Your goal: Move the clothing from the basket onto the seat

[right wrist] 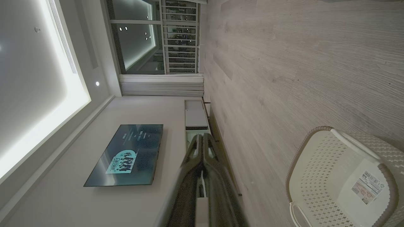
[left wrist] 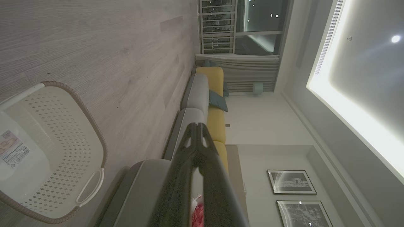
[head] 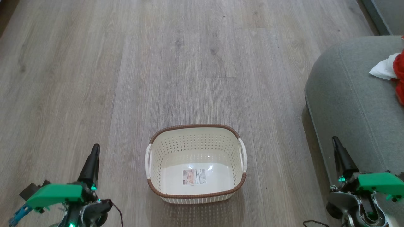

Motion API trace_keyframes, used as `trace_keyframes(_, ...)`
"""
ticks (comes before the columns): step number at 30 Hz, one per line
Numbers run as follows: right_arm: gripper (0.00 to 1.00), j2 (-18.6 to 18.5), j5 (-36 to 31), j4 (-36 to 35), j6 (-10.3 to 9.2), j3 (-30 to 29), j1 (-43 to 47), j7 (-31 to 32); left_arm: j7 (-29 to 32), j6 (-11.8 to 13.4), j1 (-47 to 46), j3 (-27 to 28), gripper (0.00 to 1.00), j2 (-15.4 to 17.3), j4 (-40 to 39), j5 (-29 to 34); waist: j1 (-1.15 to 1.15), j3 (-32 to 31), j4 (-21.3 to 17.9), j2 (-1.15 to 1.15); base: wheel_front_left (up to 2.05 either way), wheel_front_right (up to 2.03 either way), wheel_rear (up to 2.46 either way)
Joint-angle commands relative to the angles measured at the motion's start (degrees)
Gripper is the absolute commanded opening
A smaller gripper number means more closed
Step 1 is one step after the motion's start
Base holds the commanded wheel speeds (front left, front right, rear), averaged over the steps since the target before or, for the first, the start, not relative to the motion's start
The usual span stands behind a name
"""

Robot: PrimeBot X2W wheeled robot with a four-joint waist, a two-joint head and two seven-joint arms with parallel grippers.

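Left claw [head: 94, 154]: two long dark fingers pressed together, gripping nothing.
Right claw [head: 337, 148]: likewise together and empty.
Basket [head: 195, 126]: small cream-white perforated plastic, brown woven-look rim, on the wood-plank floor [head: 157, 63] between the claws; bare except a label sticker [head: 193, 177].
Seat [head: 347, 94]: large grey upholstered cushion with stitched seam, just beside the right claw.
Clothing [head: 399, 67]: bright red fabric with white trim, lying on the seat's far side.
Stage: looks finished; claws probably idle since nothing remains to lift.
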Motion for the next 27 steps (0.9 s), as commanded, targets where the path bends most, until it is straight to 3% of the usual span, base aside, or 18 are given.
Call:
trace_keyframes(1,0.0,-0.2,0.3,-2.2,-0.01,1.0,-3.2,0.3,0.4,-0.5,-2.8,1.9,0.0,0.4,-2.0,-0.4,0.0,0.0,0.0,0.0,0.0,0.0,0.0)
trace_keyframes(27,0.0,-0.2,0.3,-2.2,-0.01,1.0,-3.2,0.3,0.4,-0.5,-2.8,1.9,0.0,0.4,-2.0,-0.4,0.0,0.0,0.0,0.0,0.0,0.0,0.0)
